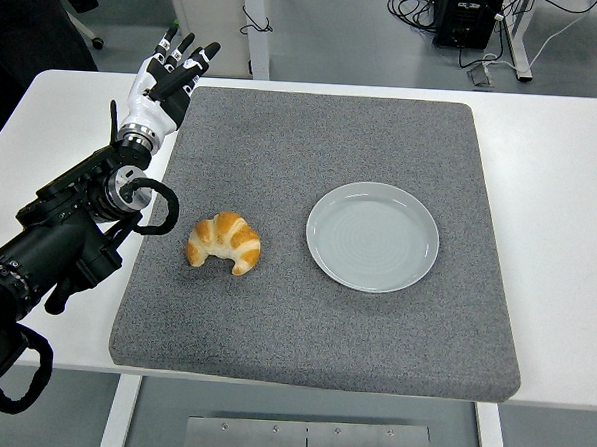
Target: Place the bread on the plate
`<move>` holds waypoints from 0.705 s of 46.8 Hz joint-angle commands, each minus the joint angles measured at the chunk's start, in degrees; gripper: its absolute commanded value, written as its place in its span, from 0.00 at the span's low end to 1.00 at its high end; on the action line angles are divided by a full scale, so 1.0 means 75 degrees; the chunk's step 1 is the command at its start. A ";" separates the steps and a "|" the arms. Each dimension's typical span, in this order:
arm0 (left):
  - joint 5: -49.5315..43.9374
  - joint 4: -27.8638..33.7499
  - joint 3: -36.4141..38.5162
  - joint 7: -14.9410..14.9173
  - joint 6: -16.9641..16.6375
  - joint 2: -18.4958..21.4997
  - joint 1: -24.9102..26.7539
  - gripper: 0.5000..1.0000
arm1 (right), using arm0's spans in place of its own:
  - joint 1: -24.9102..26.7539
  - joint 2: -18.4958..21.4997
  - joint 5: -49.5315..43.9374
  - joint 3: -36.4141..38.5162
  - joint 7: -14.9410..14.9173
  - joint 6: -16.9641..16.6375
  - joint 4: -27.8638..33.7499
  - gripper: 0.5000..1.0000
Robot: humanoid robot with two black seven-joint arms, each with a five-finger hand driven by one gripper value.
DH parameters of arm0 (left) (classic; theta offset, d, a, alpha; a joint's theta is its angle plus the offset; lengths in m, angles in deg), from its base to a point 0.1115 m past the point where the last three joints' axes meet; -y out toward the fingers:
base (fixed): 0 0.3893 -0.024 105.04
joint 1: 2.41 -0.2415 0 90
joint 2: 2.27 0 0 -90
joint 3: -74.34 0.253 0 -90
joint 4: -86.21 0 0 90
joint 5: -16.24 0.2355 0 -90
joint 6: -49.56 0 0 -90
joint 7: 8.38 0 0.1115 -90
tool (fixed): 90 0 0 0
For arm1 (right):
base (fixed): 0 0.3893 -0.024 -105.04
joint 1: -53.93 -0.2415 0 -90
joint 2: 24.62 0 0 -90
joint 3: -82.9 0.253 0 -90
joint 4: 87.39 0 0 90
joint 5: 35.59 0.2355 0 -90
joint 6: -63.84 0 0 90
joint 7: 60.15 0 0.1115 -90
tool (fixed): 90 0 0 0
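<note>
A golden croissant (224, 242) lies on the grey mat (323, 135), left of centre. An empty pale grey plate (373, 235) sits on the mat to its right, a short gap away. My left hand (171, 69) is raised at the mat's far left corner, well behind the croissant, with its fingers spread and holding nothing. The left arm (68, 231) runs in from the lower left edge. The right arm is out of view.
The mat covers most of the white table (560, 197). Table legs, cables and a black box (468, 17) stand on the floor beyond the far edge. A dark shape (29, 19) shows at the top left.
</note>
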 commanded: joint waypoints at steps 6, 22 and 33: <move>0.0000 0.0000 0.0008 0.0000 -0.0001 0.0000 0.0002 0.94 | 0.0000 0.0000 0.0000 0.0003 0.0000 -0.0003 0.0011 1.00; 0.0000 0.0000 0.0008 0.0000 -0.0001 0.0024 0.0014 0.94 | 0.0000 0.0000 0.0000 0.0003 0.0000 0.0009 0.0000 1.00; 0.0011 0.0000 0.0055 -0.0012 0.0010 0.0035 0.0002 0.94 | 0.0000 0.0000 0.0000 0.0003 0.0000 0.0009 0.0000 1.00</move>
